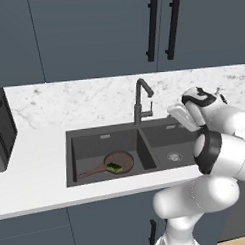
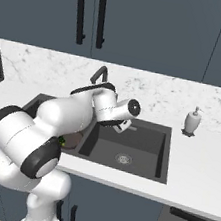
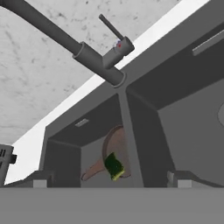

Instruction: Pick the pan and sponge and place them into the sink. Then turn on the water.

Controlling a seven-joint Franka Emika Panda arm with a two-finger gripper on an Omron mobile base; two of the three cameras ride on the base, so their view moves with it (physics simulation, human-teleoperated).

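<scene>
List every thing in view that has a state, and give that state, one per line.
pan: lying in the sink's left basin, upright
sponge: resting inside the pan
sink: right basin holds nothing
faucet: off, no stream from the spout
gripper: open, holding nothing, above the sink
upper cabinet doors: closed
soap dispenser: upright on the counter, right of the sink

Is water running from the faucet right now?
No, the faucet shows no stream, and the sink basins beneath it look dry.
</scene>
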